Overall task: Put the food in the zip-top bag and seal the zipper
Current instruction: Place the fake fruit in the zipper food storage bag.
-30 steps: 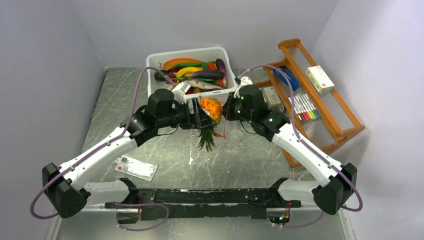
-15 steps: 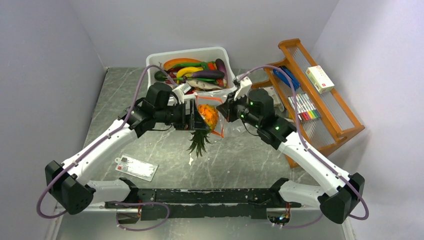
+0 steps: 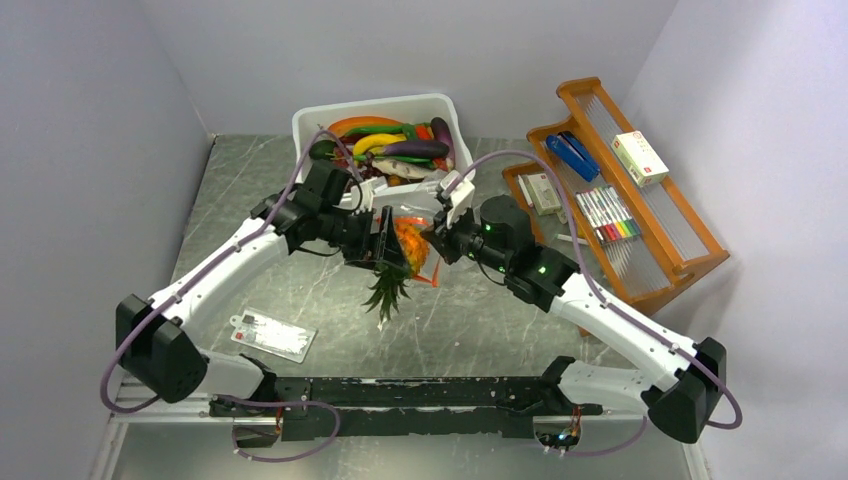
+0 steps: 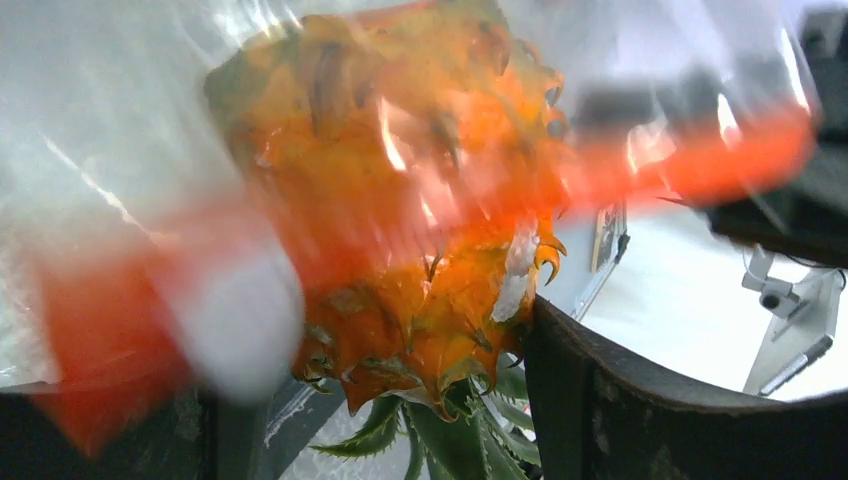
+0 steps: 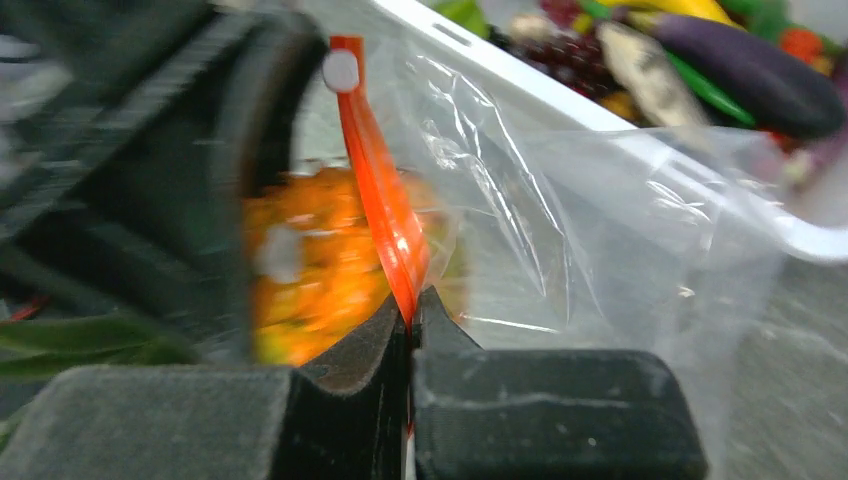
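My left gripper (image 3: 385,245) grips the orange pineapple (image 3: 411,241) and holds it in the air in front of the tub, green crown (image 3: 385,290) hanging down. In the left wrist view the left gripper (image 4: 370,390) grips the pineapple (image 4: 430,290) low on its body. The clear zip-top bag (image 3: 418,203) hangs over the fruit, its plastic (image 4: 120,120) blurred. My right gripper (image 3: 440,242) is shut on the zipper (image 5: 385,215), pinching the orange-red strip between its fingertips, as the right wrist view of this gripper (image 5: 412,300) shows. The pineapple (image 5: 320,270) sits at the bag's (image 5: 620,230) mouth.
A white tub (image 3: 300,125) behind the grippers holds several toy vegetables, among them a purple eggplant (image 5: 750,70) and a dark grape bunch (image 5: 565,62). A wooden rack (image 3: 690,240) with markers and boxes stands at the right. A flat white card (image 3: 272,335) lies at the near left.
Both grippers have moved left and a little nearer, carrying pineapple and bag. The left wrist has turned, and the bag now hangs over the pineapple's body.
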